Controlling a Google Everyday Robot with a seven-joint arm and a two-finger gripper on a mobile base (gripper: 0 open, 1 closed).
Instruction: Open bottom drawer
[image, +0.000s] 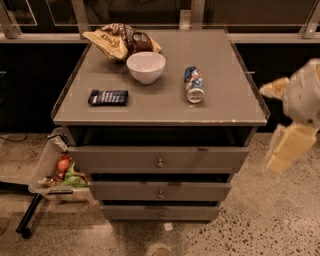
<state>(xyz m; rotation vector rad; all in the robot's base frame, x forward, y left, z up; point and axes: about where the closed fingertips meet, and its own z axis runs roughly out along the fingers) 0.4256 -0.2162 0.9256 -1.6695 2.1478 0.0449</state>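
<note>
The grey cabinet (160, 112) has three drawer fronts stacked below its top. The bottom drawer (130, 213) is the slimmest, lowest panel, with a tiny round knob (161, 215) at its centre, just above the floor. Its front sits in line with the cabinet, with a dark gap above it. The middle drawer (125, 192) and the top drawer (115, 159) are above it. My gripper (284, 149) hangs blurred at the right edge, beside the cabinet's right side, well away from the bottom drawer's knob and higher than it.
On the cabinet top lie a white bowl (145, 66), a can on its side (193, 84), a dark wrapped snack bar (108, 97) and a snack bag (120, 41). A clear bin with items (56, 172) hangs on the left side. The floor is speckled.
</note>
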